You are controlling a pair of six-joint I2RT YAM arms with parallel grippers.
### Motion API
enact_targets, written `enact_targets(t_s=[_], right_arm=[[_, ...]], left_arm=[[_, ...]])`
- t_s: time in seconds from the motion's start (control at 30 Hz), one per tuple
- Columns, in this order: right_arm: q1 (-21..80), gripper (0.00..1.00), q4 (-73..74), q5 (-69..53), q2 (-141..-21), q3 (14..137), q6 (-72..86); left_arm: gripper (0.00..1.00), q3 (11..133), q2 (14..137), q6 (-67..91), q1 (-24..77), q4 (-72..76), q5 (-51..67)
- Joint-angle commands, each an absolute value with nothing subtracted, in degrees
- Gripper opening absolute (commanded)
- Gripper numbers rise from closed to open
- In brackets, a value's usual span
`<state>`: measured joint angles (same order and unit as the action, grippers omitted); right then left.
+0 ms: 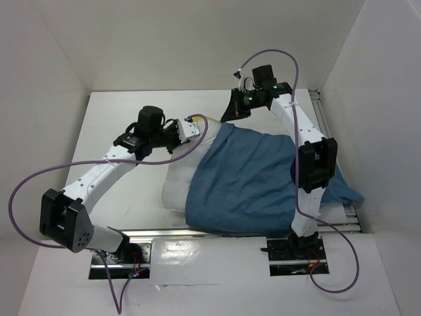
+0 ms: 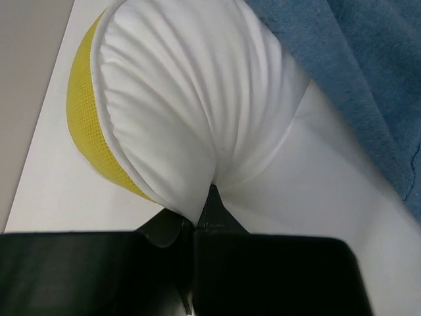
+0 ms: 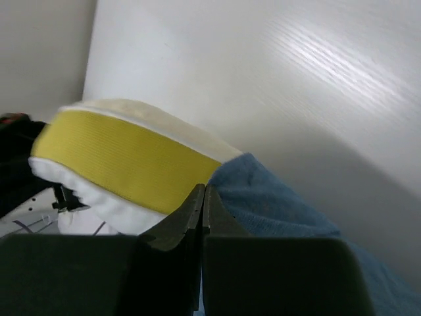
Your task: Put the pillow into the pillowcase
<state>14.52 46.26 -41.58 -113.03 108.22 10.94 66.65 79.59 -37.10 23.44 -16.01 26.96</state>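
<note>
So the pillow (image 1: 174, 187) is mostly inside the pillowcase (image 1: 256, 178) at this point – only a white strip of it pokes out of the left side. That strip runs from near to far across the table (image 1: 125, 112), leaning a little to the right as it goes back. That puts the open mouth of the blue sack facing left, with the closed end over by the right wall. The sack is wrinkly, its left end raised off the table, and one corner trails past the right arm's base.

The left arm swings out wide to the left, elbow low near the front edge, then its forearm reaches up and to the right. The left gripper (image 1: 197, 125) points right, at the far end of the white strip. Its wrist camera shows the fingers clamped on a bunched fold of the white cover, with the yellow edge (image 2: 82, 125) curving round the left of the puffed-up corner.

The right arm stands nearly straight up from its base, bends at the elbow, and stretches far and left over the blue cloth. The right gripper (image 1: 231, 113) sits at the far-left corner of the sack, angled down. Its fingers are pressed tight together, tips right where the blue hem meets the yellow band – can't tell if any cloth is actually caught between them
</note>
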Motion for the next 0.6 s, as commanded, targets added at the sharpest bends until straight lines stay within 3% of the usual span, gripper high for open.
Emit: enact_targets(t_s=[0.0,0.2,0.57], right_arm=[[19.85,0.0,42.46,-48.51,-114.25,116.87,10.28],[29.25,0.0,40.7,-52.9,-118.83,133.14,10.28],[33.83,0.0,37.01,-55.46,-119.53,136.39,13.1]], left_arm=[[0.0,66.53,77.86,-38.33,24.87,-7.48,26.11],[0.0,68.03,81.82,-34.55,27.24,-3.7,21.98],[0.0,69.87,82.88,-29.62,28.83,3.69,16.96]])
